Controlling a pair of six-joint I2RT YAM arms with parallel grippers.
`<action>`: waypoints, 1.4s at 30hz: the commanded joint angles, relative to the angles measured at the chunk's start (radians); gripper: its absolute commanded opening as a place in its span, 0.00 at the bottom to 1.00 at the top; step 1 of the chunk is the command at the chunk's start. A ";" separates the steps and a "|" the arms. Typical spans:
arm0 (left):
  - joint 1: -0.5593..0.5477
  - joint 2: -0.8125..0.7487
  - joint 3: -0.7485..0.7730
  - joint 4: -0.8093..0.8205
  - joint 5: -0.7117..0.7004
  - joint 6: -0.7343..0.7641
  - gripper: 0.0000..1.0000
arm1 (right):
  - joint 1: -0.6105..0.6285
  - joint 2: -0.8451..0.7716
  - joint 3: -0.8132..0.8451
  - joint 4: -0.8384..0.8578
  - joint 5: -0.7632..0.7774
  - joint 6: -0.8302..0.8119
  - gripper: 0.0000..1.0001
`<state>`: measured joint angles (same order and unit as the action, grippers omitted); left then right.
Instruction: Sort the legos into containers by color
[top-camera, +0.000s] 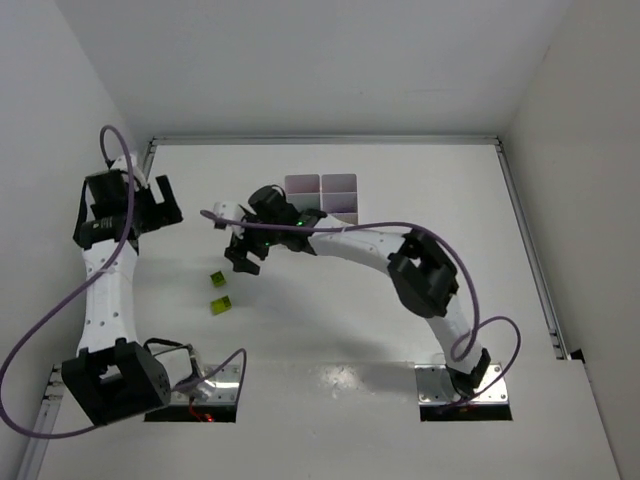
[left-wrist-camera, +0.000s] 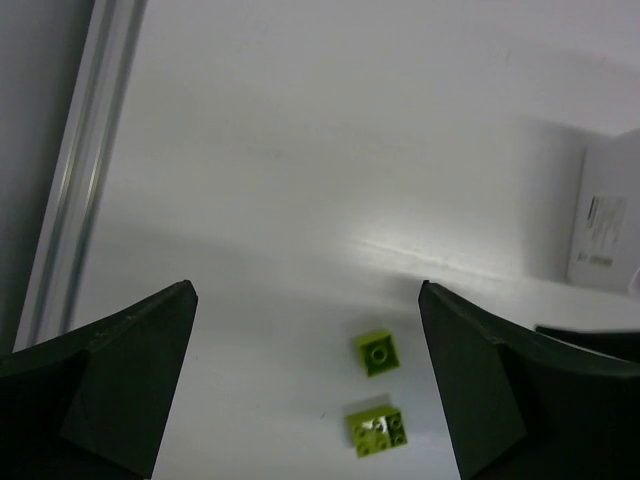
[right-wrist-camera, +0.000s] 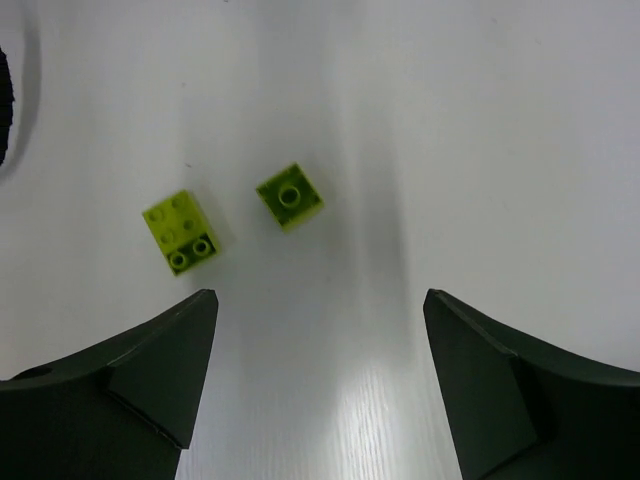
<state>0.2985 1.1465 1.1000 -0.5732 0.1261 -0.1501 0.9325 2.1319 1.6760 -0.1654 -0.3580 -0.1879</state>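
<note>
Right gripper (right-wrist-camera: 318, 300): jaws spread, empty.
Left gripper (left-wrist-camera: 305, 290): jaws spread, empty, far left.
Lime legos (right-wrist-camera: 290, 197): two on table (top-camera: 420, 180), just near-left of right gripper, apart from left gripper.
Tray (top-camera: 330, 190): far, beyond right gripper.

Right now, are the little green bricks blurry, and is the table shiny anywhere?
Right wrist view: sharp, studs show clearly on the darker lime brick and the lighter brick; a bright sheen lies on the table lower in frame. Left wrist view: both bricks look softer, with a glare streak across the table beyond them. Top view: even light, bricks tiny.
</note>
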 joint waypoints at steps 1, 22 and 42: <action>0.074 -0.074 -0.022 -0.082 0.183 0.147 1.00 | 0.005 0.095 0.103 0.094 -0.150 -0.007 0.84; 0.280 -0.016 -0.037 -0.274 0.402 0.408 1.00 | 0.055 0.436 0.386 0.112 -0.329 -0.225 0.88; 0.289 0.045 0.015 -0.301 0.403 0.435 1.00 | 0.083 0.499 0.498 0.001 -0.217 -0.203 0.46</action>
<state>0.5751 1.1946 1.0763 -0.8764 0.4984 0.2665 1.0054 2.6457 2.1448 -0.1638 -0.5831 -0.3908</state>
